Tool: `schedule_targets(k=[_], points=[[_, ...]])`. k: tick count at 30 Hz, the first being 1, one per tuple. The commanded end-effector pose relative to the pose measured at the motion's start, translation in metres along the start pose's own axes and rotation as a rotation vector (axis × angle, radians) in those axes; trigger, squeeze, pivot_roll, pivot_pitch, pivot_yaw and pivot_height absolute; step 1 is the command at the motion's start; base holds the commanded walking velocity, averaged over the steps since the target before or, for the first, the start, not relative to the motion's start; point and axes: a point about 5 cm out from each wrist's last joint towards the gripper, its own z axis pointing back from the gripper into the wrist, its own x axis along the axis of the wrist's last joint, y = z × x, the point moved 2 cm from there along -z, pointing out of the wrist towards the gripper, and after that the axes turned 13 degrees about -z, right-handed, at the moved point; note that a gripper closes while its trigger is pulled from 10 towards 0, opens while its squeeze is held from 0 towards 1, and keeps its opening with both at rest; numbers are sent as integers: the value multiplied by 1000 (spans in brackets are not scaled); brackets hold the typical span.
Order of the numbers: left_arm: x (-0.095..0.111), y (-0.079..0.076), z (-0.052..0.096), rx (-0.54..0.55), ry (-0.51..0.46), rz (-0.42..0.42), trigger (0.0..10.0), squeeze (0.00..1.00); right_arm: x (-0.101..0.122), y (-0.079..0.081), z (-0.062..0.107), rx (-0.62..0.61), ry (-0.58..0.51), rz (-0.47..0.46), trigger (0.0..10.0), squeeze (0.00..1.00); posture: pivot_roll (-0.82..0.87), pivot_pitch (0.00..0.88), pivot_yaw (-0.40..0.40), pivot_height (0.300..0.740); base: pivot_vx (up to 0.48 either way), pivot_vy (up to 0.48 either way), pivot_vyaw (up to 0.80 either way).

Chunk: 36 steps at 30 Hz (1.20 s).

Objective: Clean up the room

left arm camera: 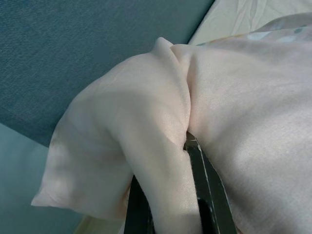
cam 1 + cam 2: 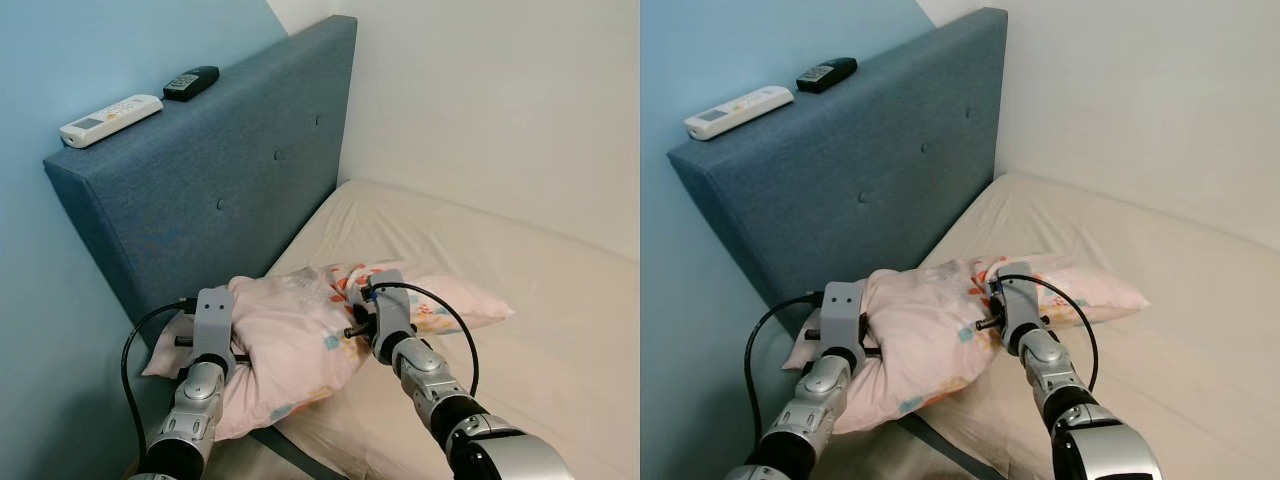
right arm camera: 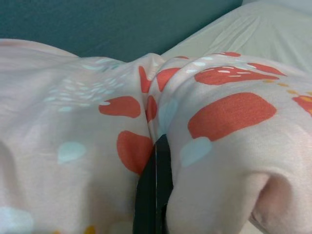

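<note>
Left hand (image 1: 168, 214) and right hand (image 3: 155, 195) each clamp pink pillow (image 2: 290, 340) folds on the bed (image 2: 540, 300); fingertips apparently buried.

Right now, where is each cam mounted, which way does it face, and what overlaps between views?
Left eye view: on the head, facing forward and down at the pillow, bed and blue headboard; both silver arms show.
Right eye view: the other eye of that head camera, same scene.
Left wrist view: on the left wrist, along the left gripper, pinching pale pillow fabric.
Right wrist view: on the right wrist, along the right gripper, pinching red-spotted fabric.
Shared: all four show the pillow and headboard.
</note>
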Motion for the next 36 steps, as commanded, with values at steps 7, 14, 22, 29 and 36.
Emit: schedule_targets(k=[7,14,22,29,36], points=[[16,-8,-3,-54,-67,8,10000,0,8,3,-1,13,-57,-7,10000,0,65,108,-7,740,0,0,0],[17,-9,-4,-69,-69,10,10000,0,9,3,-1,10,-61,-12,10000,0,65,111,-7,740,0,84,0],[19,-10,-4,-88,-80,8,10000,0,10,2,-1,7,-65,-15,10000,0,64,111,-4,740,0,468,0],[19,-12,-4,-100,-73,13,10000,0,11,2,-1,4,-69,-17,10000,0,67,114,-3,740,0,467,0],[21,-18,-4,-126,-68,-22,10000,0,11,1,-1,2,-71,-20,10000,0,68,113,0,740,0,-281,0]])
